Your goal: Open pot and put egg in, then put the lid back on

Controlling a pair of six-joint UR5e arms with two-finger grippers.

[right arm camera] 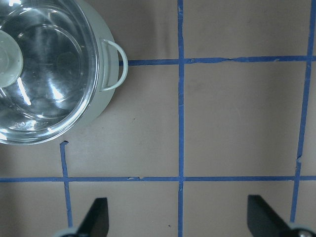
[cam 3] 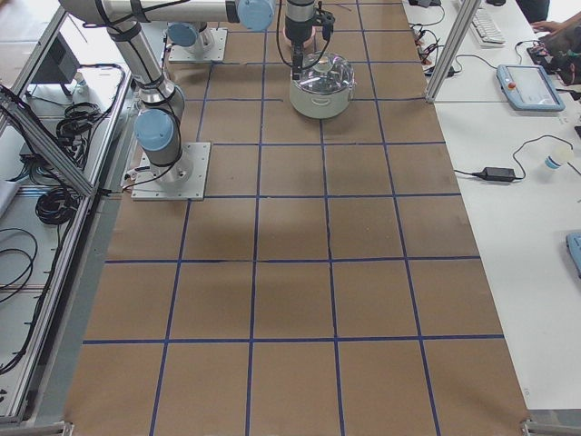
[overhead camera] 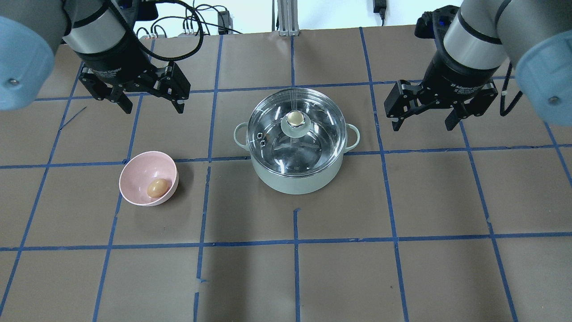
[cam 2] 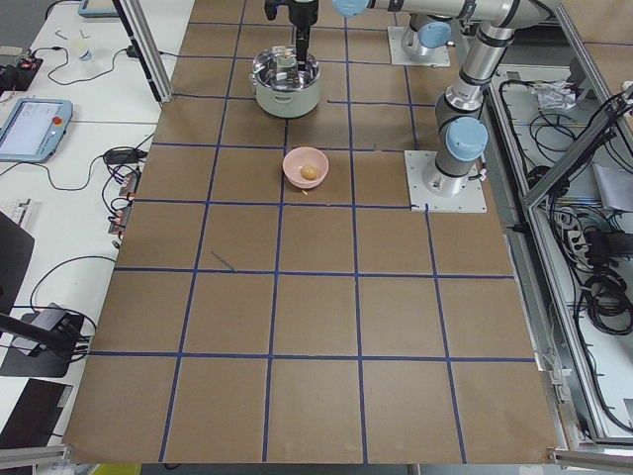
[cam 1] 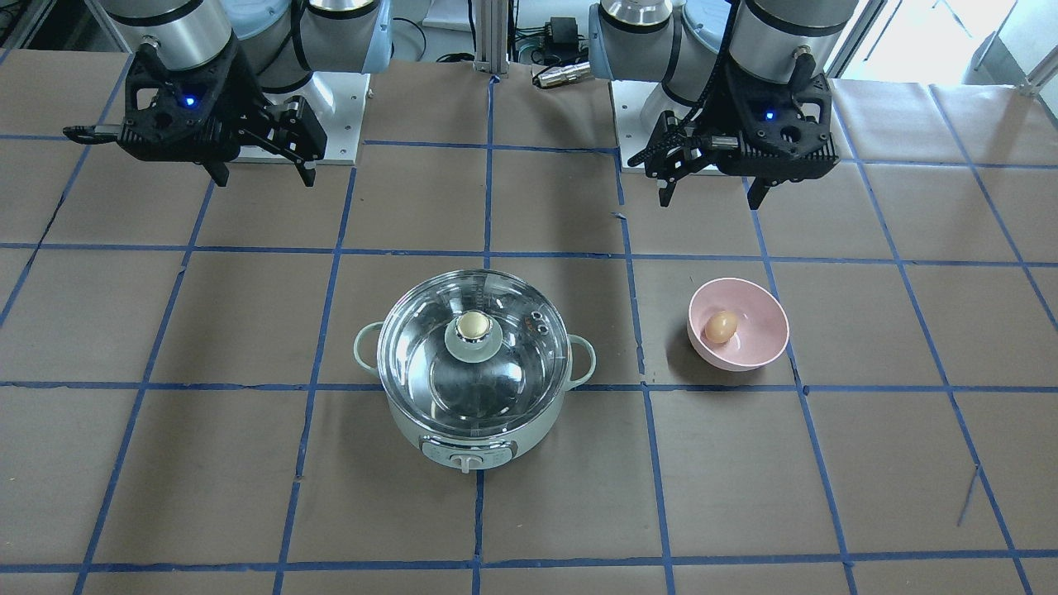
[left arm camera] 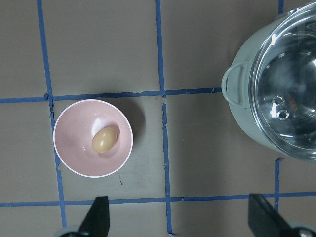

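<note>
Overhead exterior layout: the pot (overhead camera: 295, 181) stands at the centre of the frame on the brown table (overhead camera: 357, 277), between the two arms, where either should be able to reach it.
Lid: the lid (overhead camera: 315, 138) lies flat, seated on the pot's rim, with its beige knob (overhead camera: 295, 118) upright in the middle. The pot is closed, so the opening step is not yet done.
Egg: the egg (overhead camera: 157, 188) rests on its side in the pink bowl (overhead camera: 134, 172) at centre left of the frame, well apart from the pot. The bowl's curve probably keeps it from rolling.
Left gripper: the left gripper (overhead camera: 154, 107) hangs at upper left, above the table and up-frame of the bowl, fingers spread wide and empty. Its wrist view has bowl and egg at lower left and the pot's edge at right, so it looks placed to fetch the egg.
Right gripper: the right gripper (overhead camera: 422, 125) hangs at upper right, beside the pot without touching it, fingers parted and empty. Its wrist view shows the lid at upper left, so it seems the one meant for the knob.
Stage: judged to be the very start, with lid on, egg outside and nothing grasped.
Next move: likely the right gripper centres over the knob and pinches it. The knob is small and rounded, so an off-centre grip could slip.
</note>
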